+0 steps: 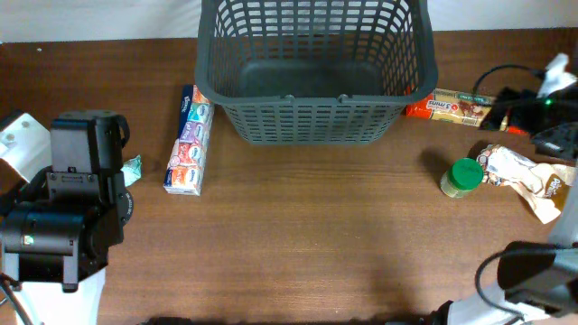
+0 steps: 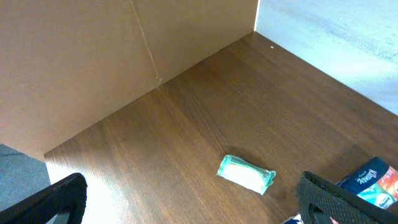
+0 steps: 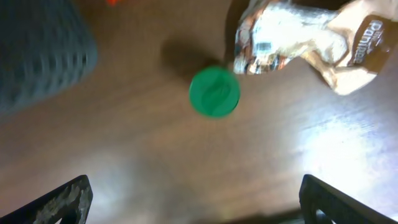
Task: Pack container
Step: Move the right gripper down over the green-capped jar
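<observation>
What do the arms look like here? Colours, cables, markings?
Left arm: black boxy housings over white parts. Right arm: black, with black cables and a small green light. Jaws black in both wrist views; one right jaw looks scuffed grey. No readable markings.

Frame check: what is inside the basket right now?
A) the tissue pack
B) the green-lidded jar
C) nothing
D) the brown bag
C: the basket shows a bare floor through its open top. The tissue pack lies on the table to its left, and the jar and bag lie off to its right.
</observation>
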### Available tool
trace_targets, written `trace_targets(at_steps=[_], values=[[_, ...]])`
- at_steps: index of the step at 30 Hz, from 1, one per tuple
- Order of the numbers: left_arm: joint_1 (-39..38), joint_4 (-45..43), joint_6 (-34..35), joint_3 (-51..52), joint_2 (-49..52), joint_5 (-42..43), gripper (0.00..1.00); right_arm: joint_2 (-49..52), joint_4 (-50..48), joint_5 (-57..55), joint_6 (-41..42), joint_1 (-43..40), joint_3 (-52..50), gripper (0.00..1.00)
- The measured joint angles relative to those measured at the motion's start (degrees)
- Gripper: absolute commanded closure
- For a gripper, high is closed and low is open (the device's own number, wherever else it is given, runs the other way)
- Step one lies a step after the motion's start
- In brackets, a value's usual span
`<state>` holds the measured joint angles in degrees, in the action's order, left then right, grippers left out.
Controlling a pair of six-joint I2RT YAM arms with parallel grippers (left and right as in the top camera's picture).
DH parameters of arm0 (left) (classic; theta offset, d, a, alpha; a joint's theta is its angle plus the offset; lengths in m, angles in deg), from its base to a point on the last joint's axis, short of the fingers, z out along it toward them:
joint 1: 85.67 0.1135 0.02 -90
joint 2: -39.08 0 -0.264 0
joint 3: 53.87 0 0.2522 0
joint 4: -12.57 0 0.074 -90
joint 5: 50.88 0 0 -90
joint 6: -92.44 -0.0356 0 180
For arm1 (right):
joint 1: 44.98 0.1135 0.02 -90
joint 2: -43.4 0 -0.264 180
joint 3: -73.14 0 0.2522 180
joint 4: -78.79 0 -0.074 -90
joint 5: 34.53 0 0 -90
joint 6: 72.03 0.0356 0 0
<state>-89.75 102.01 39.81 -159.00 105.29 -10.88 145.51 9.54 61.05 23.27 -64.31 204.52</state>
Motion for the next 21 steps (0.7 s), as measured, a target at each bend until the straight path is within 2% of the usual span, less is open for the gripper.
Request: trace_targets(at_steps=[9,17,21], values=[[-0.02,0.00,0.00,0.00,0.00,0.00,0.01,-2.40,-4.46,-3.67,-0.61,1.14,-12.22,0.01],[0.00,0.00,0.00,0.00,0.00,0.00,0.01,-2.08,-6.16,-6.27,-0.59,1.05,-14.82,0.01],[0.00,0.00,0.00,0.00,0.00,0.00,0.01,-1.97,-10.10,-7.04,-0.59,1.05,-16.87,0.01]])
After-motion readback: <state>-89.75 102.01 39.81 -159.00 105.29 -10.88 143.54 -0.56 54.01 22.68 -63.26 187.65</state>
